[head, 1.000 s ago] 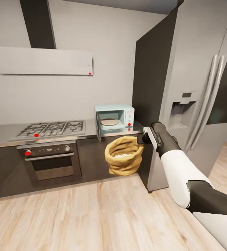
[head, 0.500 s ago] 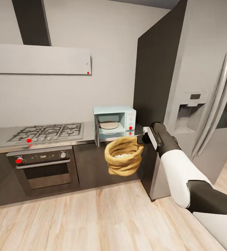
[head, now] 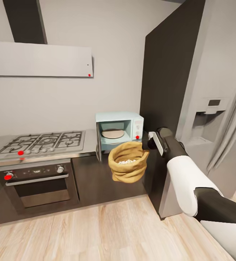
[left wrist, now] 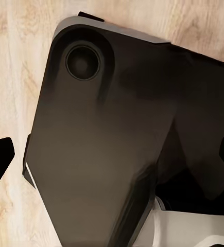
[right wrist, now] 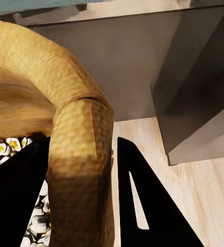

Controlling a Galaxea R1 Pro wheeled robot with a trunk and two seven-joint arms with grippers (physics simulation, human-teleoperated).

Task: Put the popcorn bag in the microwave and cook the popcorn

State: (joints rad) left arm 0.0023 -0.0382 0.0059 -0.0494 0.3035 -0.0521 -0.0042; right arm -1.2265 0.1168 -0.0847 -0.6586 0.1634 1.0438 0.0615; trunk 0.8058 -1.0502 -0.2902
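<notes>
The right gripper (head: 147, 144) is clamped on the rolled rim of the popcorn bag (head: 128, 162), holding it in the air in front of the dark cabinets, just below the open microwave (head: 119, 129) on the surface (head: 91, 139). Whitish popcorn (head: 127, 161) fills the bag. The left gripper (left wrist: 112, 154) shows too little to tell its state.

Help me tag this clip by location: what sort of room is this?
A home kitchen, most likely: a gas hob above a built-in oven, a pale-blue microwave on the countertop, and a steel fridge.
</notes>
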